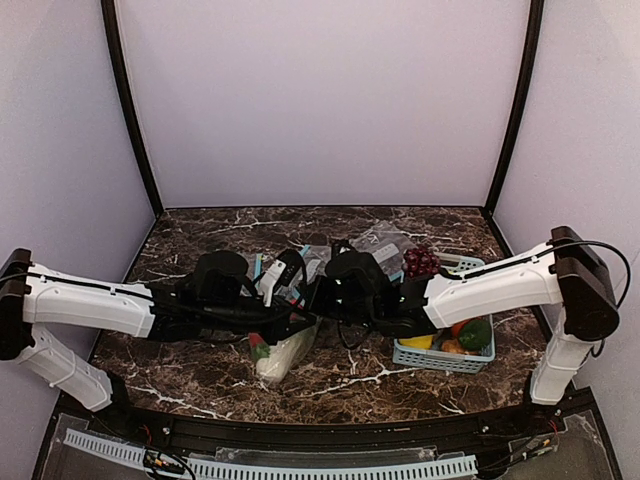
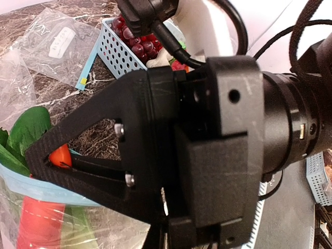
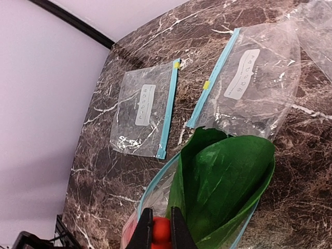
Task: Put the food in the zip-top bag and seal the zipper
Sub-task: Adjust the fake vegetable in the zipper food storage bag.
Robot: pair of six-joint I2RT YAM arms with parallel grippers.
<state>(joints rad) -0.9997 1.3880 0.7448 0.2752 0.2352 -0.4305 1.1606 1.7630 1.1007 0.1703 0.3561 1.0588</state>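
The zip-top bag (image 1: 287, 352) lies on the marble between the two arms, its mouth open. Its light-blue zipper (image 3: 153, 180) curves around the leafy vegetable (image 3: 228, 181), whose green leaves stick out of the mouth. The white stalk (image 1: 275, 362) is inside the bag. My right gripper (image 3: 160, 232) is slightly open at the red-orange vegetable (image 3: 161, 228) at the bag's mouth. In the left wrist view the right gripper's fingers (image 2: 78, 155) reach left to that red tip (image 2: 59, 155) over the zipper (image 2: 31, 188). My left gripper (image 1: 305, 322) is shut beside the bag's mouth, its fingertips hidden.
A light-blue basket (image 1: 440, 358) with round fruit stands to the right, with purple grapes (image 1: 420, 260) at its far end. Three smaller clear bags (image 3: 142, 111) (image 3: 254, 78) lie flat beyond the big bag. The right arm's body (image 2: 233, 129) sits very close to the left wrist.
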